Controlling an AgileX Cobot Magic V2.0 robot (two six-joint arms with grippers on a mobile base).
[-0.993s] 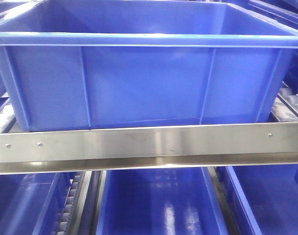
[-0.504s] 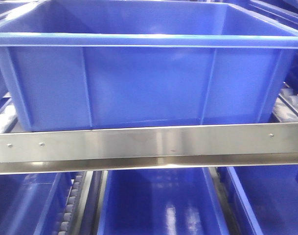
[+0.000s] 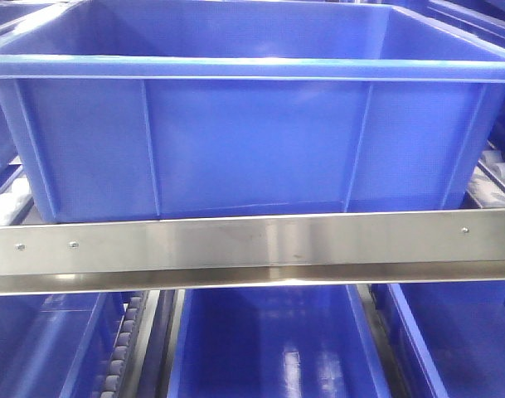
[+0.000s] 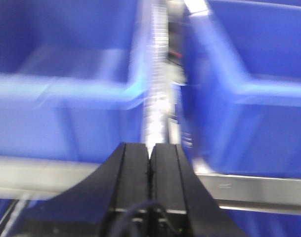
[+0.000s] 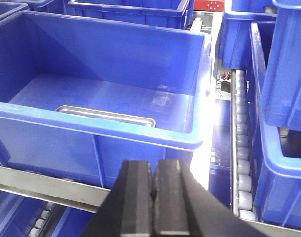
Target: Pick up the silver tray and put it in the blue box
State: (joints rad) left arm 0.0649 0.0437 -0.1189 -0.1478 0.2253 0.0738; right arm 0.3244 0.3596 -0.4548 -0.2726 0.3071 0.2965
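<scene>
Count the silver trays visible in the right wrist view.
1. The silver tray lies on the floor of the blue box, against its near wall, which hides most of it; more could be hidden behind that wall.

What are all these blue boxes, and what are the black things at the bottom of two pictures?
These are three cameras on a robot with two arms. One looks straight ahead at the blue box sitting on a shelf behind a metal rail, with more boxes below. The other two ride on the robot's wrists. The black things are its pinchers: the left gripper and right gripper, both shut and holding nothing. The left picture is blurry. In the right wrist picture you can peek inside the box: the silver tray lies on its floor. Beside the box runs a track of rollers.
</scene>
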